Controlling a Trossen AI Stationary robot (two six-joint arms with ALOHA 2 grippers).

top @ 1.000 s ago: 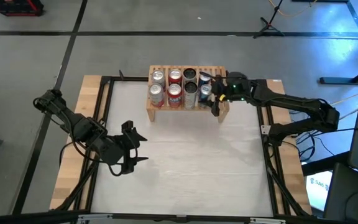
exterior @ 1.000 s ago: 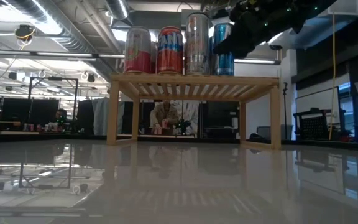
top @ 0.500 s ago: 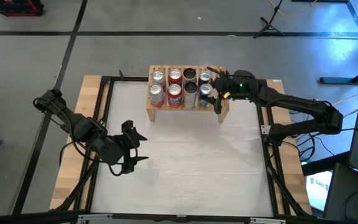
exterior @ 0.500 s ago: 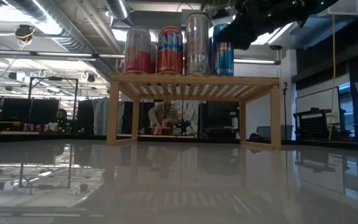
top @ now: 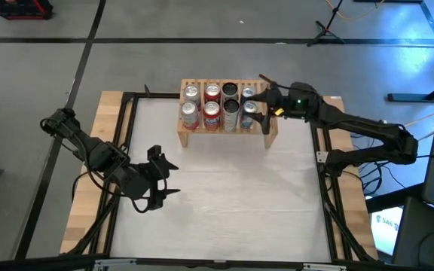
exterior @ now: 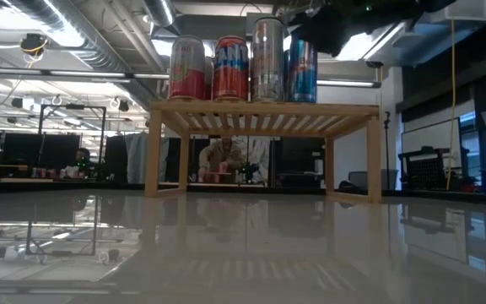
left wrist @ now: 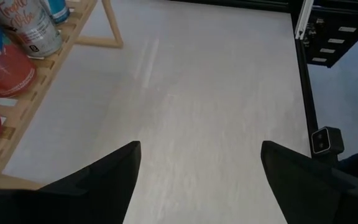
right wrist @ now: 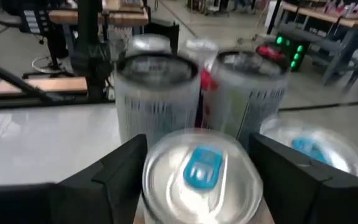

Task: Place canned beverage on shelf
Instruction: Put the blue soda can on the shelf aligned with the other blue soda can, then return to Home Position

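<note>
On the shelf [top: 227, 128], right end, blue can [exterior: 302, 72] stands upright. Right gripper [top: 267, 102] hangs just above it, jaws spread, holding nothing. Left gripper [top: 159, 179] idles over the worktop [top: 224, 196], jaws apart, empty. Can likely rigid, slick, dentable; grip mid-wall.

The low light-wood slatted shelf [top: 227, 128] stands at the far edge of the white table [top: 224, 203], its top crowded with two rows of upright drink cans [top: 212, 113], leaving narrow gaps between them. The right gripper [top: 263, 102] hangs open over the shelf's right end. The near and middle table lies open; the left gripper [top: 161, 179] occupies its left side.
</note>
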